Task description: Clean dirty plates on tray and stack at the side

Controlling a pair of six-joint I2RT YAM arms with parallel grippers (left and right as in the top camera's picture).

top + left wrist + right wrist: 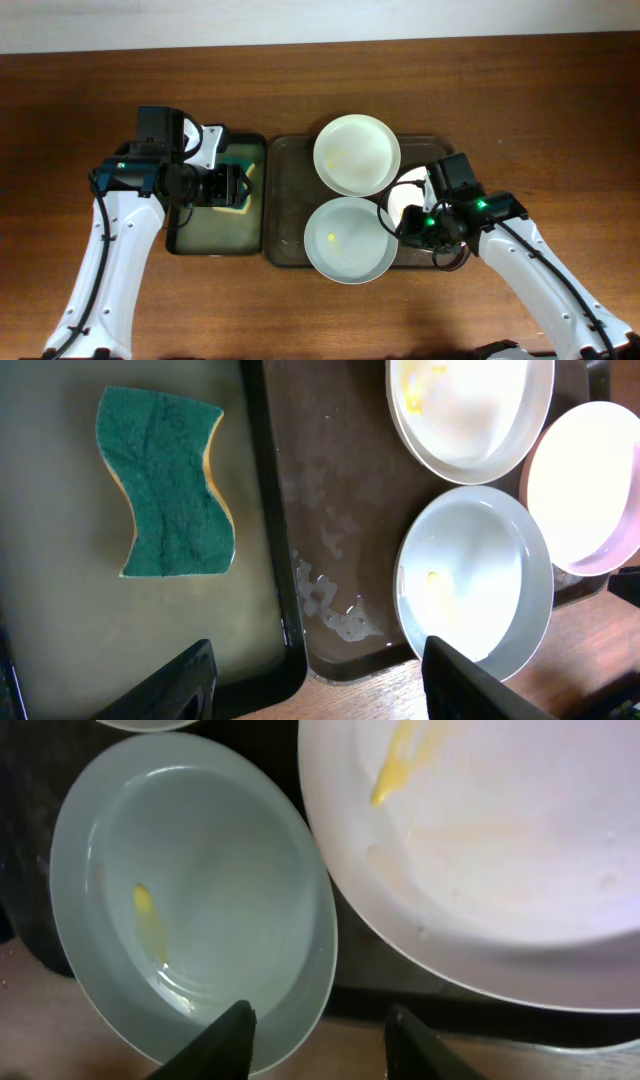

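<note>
Two white plates and a pink one lie on the dark-brown tray [285, 200]: a far plate [357, 155], a near plate [348, 240] overhanging the tray's front rim, and a right plate [402, 196] partly hidden under my right arm. Yellow smears show on the near plate [200, 890] and the right plate [490, 840]. My right gripper [320, 1045] is open and low at the near plate's right rim, with one finger over the plate and the other over the tray. My left gripper [315, 690] is open and holds nothing, above the green sponge [165, 485].
The sponge lies in a narrower dark-green tray [215, 235] directly left of the brown tray. Wet patches [335, 615] sit on the brown tray's floor. Bare wood tabletop [560, 120] surrounds both trays.
</note>
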